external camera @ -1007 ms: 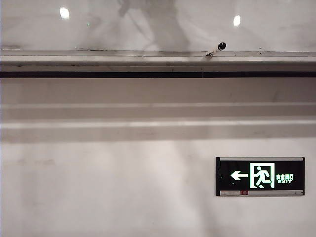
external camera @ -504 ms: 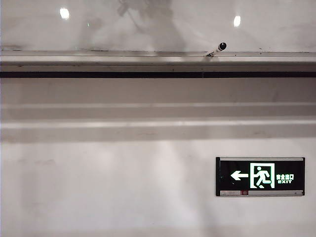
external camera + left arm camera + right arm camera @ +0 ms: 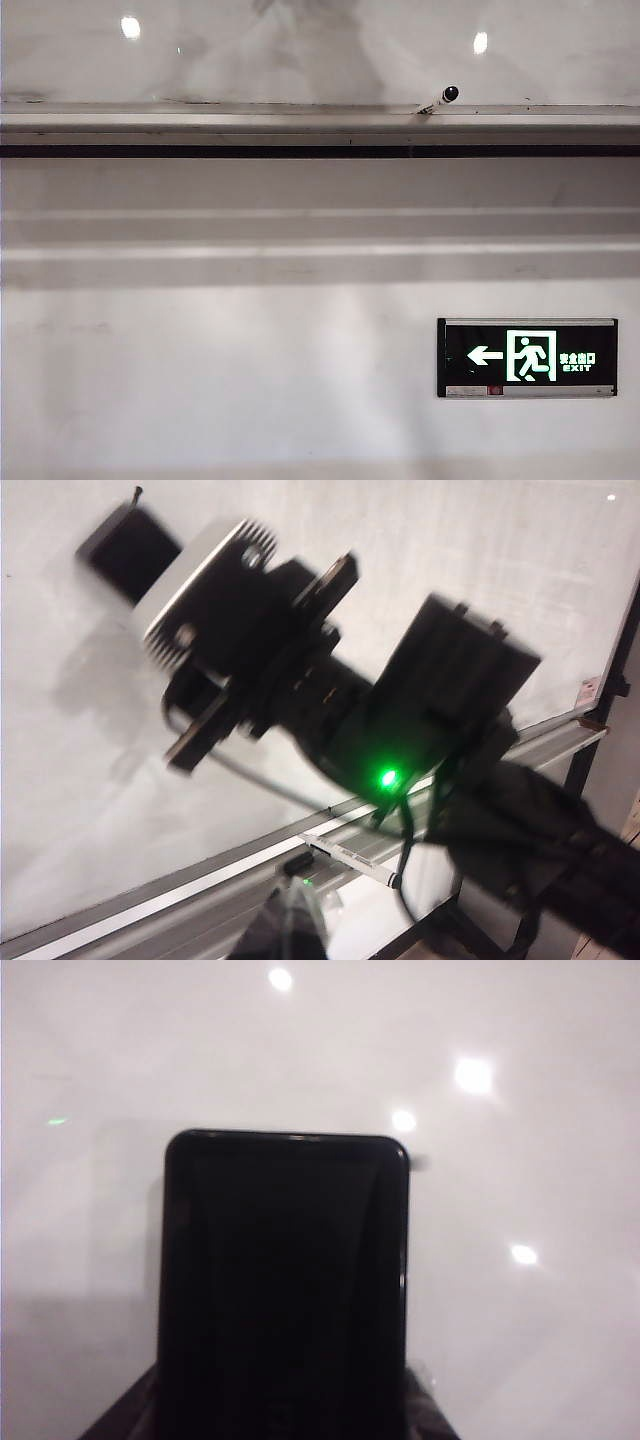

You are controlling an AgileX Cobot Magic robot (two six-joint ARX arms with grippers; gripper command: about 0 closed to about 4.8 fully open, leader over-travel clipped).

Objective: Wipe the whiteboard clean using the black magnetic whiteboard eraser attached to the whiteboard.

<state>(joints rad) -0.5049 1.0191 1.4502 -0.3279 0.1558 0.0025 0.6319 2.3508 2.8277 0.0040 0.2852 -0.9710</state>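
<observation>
1. Left gripper [image 3: 287, 928]: dark, blurred tip near the lower edge of the board, well apart from the eraser; jaws pressed together, with nothing seen between them.
2. Right gripper [image 3: 150, 570]: at the end of the blurred black arm that crosses the left wrist view, reaching up to the board face; clamped on the black magnetic whiteboard eraser [image 3: 285, 1280], with dark finger parts showing at both lower corners of the block.
3. Black magnetic whiteboard eraser: rounded black block, held against the glossy surface high on the board, well above the ledge.
4. Whiteboard [image 3: 90, 60]: wide white panel with faint grey smudges and bright spots of reflected light; fills the background of both wrist views.
5. Silver ledge [image 3: 200, 118]: runs along the lower edge of the board.
6. Marker [image 3: 438, 99]: white with a black cap, lies tilted on the ledge, right of centre.
7. Exit sign [image 3: 527, 357]: black, green-lit, fixed to the wall below the ledge at far right.
</observation>
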